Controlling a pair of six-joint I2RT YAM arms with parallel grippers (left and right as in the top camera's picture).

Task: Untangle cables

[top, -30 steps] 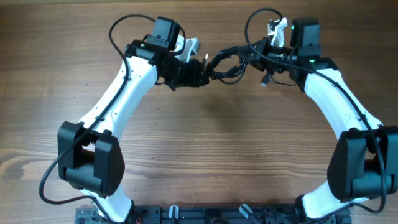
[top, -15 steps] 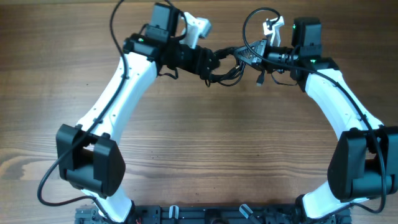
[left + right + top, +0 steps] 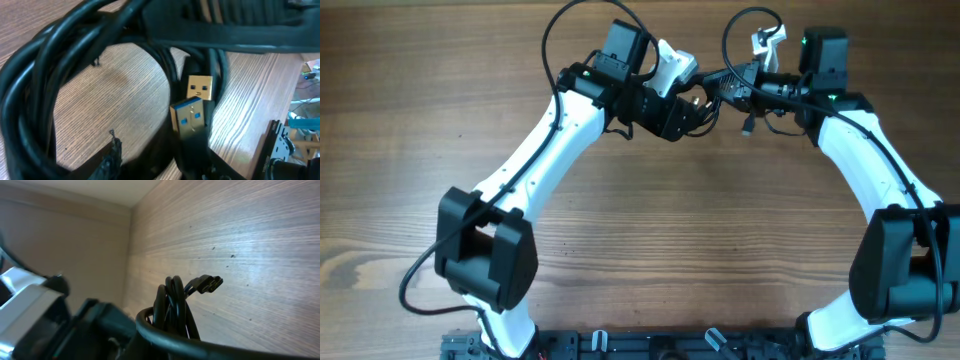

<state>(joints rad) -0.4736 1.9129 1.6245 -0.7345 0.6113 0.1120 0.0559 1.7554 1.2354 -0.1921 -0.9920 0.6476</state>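
Thin black cables [image 3: 708, 97], looped in a tangled bundle with two gold USB plugs, one blue-tongued, side by side, stretch between both arms at the wooden table's [image 3: 640, 230] far side. The right gripper [image 3: 729, 85] pinches them tightly; whether the left gripper [image 3: 687, 107] grips them cannot be told

Left arm [image 3: 555, 140]: rises from its base at the near edge and slants forward and inward, with the wrist bent toward the centre at the far side. Left gripper [image 3: 696, 101] points right. Its fingers are lost against dark shapes in the overhead view, but its own wrist view shows them partly open.

Right arm [image 3: 865, 150]: roughly mirrors the left, arcing forward and then inward. Right gripper [image 3: 730, 83] points left, fingers closed tight and pinching the cables [image 3: 172, 305].

The two grippers sit nearly tip to tip, just beside each other.
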